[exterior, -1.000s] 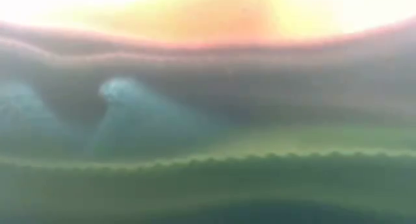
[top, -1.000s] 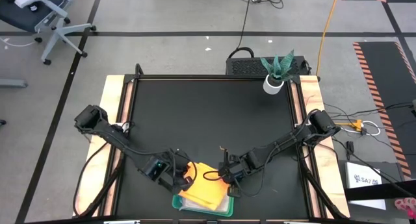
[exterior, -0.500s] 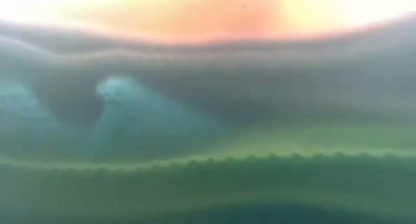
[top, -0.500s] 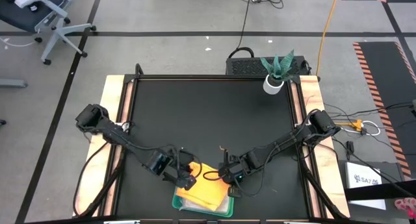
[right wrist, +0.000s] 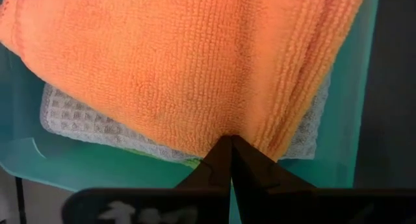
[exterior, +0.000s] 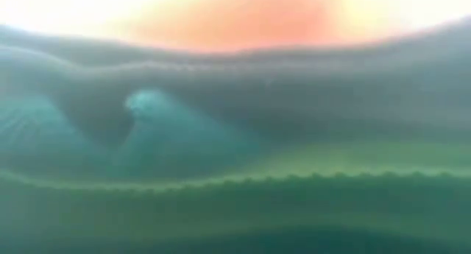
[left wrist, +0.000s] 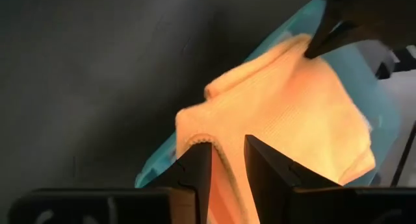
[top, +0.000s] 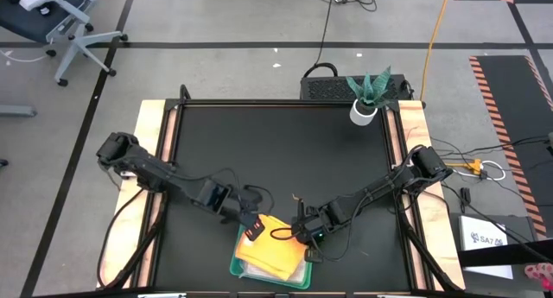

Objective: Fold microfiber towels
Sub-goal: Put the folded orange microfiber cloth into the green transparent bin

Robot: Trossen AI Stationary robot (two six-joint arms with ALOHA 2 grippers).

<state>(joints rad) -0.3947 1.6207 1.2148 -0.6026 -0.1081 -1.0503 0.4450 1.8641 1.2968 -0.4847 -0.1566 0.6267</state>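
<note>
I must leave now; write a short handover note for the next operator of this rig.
Left gripper: open above the far left corner of the orange towel.
Right gripper: shut, its tip on the orange towel's edge.
The orange towel lies folded on a stack in the teal tray, above a grey-white towel.
Done: towels folded and stacked.
Left: probably only tidying the top one, then withdrawing the arms.

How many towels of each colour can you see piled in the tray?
Orange towel: 1
Grey-white towel: 1
Green towel: 1, only its edge peeks out
Total: 3 towels showing in the teal tray. Others may be hidden underneath.
</note>
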